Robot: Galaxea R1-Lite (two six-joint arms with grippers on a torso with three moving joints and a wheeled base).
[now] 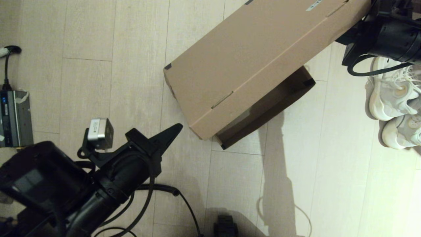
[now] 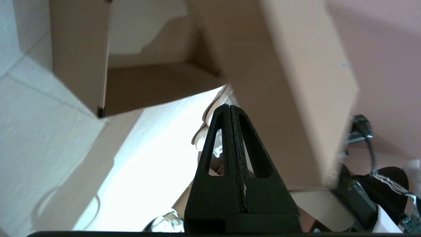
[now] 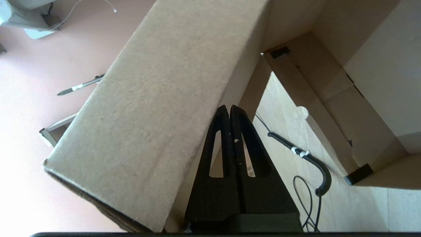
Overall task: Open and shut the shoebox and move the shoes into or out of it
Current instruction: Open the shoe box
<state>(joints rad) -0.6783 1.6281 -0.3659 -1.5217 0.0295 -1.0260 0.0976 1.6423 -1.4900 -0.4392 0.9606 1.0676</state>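
The brown cardboard shoebox (image 1: 273,102) lies at an angle on the wooden floor. Its hinged lid (image 1: 256,56) is lifted partway, with a dark gap showing under its front edge. My right gripper (image 3: 229,107) is shut and empty, its tips tucked under the lid's front flap (image 3: 158,108) against the inner side; in the head view only that arm (image 1: 388,36) shows, at the lid's far right corner. Two white shoes (image 1: 391,95) stand on the floor outside the box, to the right. My left gripper (image 1: 179,126) is shut and empty, pointing at the box's near-left corner without touching it.
A grey electronic unit (image 1: 14,118) with a cable sits at the far left edge. Black cables (image 1: 184,204) trail across the floor near my base, and a coiled cable (image 3: 315,161) lies beside the box. Open floor stretches between the box and the shoes.
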